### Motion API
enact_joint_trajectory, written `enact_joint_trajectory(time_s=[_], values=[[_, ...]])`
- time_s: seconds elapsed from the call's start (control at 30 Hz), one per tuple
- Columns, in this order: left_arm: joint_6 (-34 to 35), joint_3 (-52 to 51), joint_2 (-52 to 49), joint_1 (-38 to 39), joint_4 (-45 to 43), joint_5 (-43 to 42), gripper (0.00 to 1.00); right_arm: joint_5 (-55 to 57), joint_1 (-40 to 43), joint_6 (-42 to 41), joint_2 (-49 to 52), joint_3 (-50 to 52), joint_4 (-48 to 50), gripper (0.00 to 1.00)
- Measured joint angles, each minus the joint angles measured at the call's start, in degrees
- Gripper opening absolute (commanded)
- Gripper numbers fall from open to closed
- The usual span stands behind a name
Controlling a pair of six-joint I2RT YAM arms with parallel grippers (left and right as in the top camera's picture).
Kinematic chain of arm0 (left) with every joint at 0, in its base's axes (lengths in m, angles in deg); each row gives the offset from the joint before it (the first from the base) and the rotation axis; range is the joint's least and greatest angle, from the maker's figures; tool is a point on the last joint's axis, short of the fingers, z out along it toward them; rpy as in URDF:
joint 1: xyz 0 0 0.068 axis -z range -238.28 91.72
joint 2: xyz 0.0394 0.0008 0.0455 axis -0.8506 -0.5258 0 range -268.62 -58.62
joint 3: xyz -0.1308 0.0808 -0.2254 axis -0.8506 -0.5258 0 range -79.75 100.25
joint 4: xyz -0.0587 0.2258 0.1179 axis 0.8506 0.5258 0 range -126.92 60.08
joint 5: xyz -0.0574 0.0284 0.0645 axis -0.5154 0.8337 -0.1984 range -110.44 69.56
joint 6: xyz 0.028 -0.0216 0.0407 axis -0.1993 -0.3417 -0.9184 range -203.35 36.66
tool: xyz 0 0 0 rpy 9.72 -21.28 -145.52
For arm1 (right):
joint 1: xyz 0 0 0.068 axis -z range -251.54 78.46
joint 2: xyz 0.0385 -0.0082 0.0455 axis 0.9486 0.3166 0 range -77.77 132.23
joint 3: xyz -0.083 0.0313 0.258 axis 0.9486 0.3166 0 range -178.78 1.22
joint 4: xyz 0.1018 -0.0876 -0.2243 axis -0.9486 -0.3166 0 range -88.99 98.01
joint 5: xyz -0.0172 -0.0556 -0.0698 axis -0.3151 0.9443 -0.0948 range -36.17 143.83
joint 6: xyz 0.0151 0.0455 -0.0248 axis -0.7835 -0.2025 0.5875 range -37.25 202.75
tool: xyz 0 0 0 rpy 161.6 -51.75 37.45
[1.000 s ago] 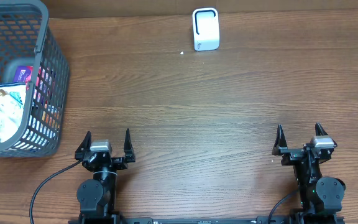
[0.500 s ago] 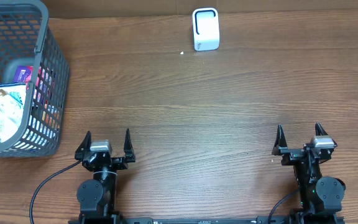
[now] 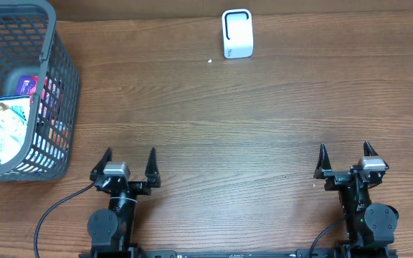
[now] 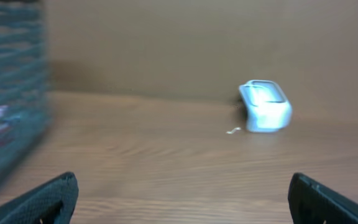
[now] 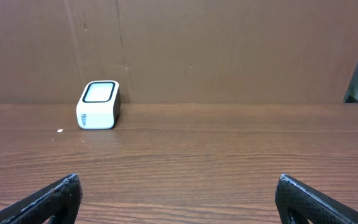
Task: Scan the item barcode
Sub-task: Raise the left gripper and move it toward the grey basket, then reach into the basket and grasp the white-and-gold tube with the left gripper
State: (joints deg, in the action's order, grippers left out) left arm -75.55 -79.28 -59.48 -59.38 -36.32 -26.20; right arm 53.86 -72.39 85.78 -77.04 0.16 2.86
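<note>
Wood-grain table (image 3: 214,122), brown board behind. White scanner (image 3: 236,33) stands alone at the far side, serving as landmark. Grey mesh basket (image 3: 59,79) sits far left of scanner and nearer the arms. Left gripper (image 3: 129,153) is well in front of scanner, to its left, jaws wide and empty. Right gripper (image 3: 344,146) is well in front, to its right, also wide and empty. Bare wood lies between each gripper and scanner. Items lie inside basket: white pouch (image 3: 6,129), purple pack (image 3: 26,84). Tiny white speck (image 3: 210,61) sits just front-left of scanner.
</note>
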Motion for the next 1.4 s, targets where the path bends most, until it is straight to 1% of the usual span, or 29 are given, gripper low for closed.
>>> enact_joint_trajectory(time_s=[0.07, 0.13, 0.3, 0.37, 0.43, 0.53, 0.57, 0.6, 0.67, 0.73, 0.8, 0.87, 0.93, 1.0, 1.1, 1.2, 1.27, 1.33, 1.4], values=[[4.13, 0.00, 0.00, 0.00, -4.90, -5.27, 1.00, 0.00, 0.00, 0.02, 0.00, 0.00, 0.02, 1.00], [7.04, 0.00, 0.00, 0.00, -12.28, -9.90, 1.00, -0.02, 0.00, -0.02, 0.00, 0.00, -0.04, 1.00], [9.92, 0.07, 0.13, 0.00, -29.33, -17.40, 1.00, 0.00, 0.00, 0.00, 0.00, 0.00, 0.00, 1.00], [10.32, 0.50, 0.13, 0.00, -30.62, -19.02, 1.00, 0.02, 0.00, 0.00, 0.00, 0.00, 0.00, 1.00], [10.27, 1.60, 0.13, 0.00, -28.87, -19.98, 1.00, 0.00, 0.00, 0.00, 0.00, 0.00, 0.00, 1.00], [8.11, 6.01, 0.09, 0.00, -20.68, -20.76, 1.00, 0.00, 0.00, -0.02, 0.00, 0.00, 0.00, 1.00], [5.70, 9.05, 0.04, 0.00, -15.80, -20.74, 1.00, 0.02, 0.00, 0.00, 0.02, 0.00, 0.00, 1.00], [4.50, 11.23, -0.15, 0.00, -13.38, -20.79, 1.00, 0.00, 0.00, 0.00, 0.00, 0.00, -0.02, 1.00], [1.14, 17.86, -1.27, 0.00, -4.92, -19.45, 1.00, 0.00, 0.00, 0.00, 0.00, 0.00, 0.00, 1.00], [-1.05, 26.69, -4.07, 0.00, 6.01, -15.91, 1.00, 0.00, 0.00, 0.02, 0.02, 0.00, 0.02, 1.00], [-2.36, 36.11, -8.57, 0.00, 16.72, -12.41, 1.00, 0.00, 0.00, -0.02, 0.02, 0.00, -0.02, 1.00], [-3.23, 45.42, -14.53, 0.02, 25.57, -10.75, 1.00, 0.00, 0.00, 0.00, 0.00, 0.00, 0.00, 1.00], [-4.04, 53.37, -20.81, 0.00, 30.69, -11.21, 1.00, 0.02, 0.00, -0.02, 0.00, 0.00, -0.02, 1.00], [-4.87, 59.63, -26.49, 0.02, 32.39, -13.09, 1.00, 0.00, 0.00, 0.00, 0.00, 0.00, 0.00, 1.00], [-6.25, 64.89, -32.22, 0.02, 33.94, -15.34, 1.00, 0.00, 0.00, 0.00, 0.00, 0.00, 0.02, 1.00], [-6.91, 69.53, -37.44, 0.02, 39.06, -15.63, 1.00, 0.00, 0.00, -0.02, 0.00, 0.00, -0.02, 1.00], [-6.43, 74.86, -42.07, 0.02, 46.56, -14.27, 1.00, 0.00, 0.00, 0.00, 0.00, 0.00, -0.02, 1.00], [-6.05, 83.71, -49.11, 0.00, 57.53, -11.76, 1.00, 0.00, 0.00, -0.02, 0.00, 0.00, -0.02, 1.00], [-6.03, 94.79, -57.64, 0.00, 69.09, -9.07, 1.00, 0.00, 0.00, 0.00, 0.00, 0.00, -0.04, 1.00]])
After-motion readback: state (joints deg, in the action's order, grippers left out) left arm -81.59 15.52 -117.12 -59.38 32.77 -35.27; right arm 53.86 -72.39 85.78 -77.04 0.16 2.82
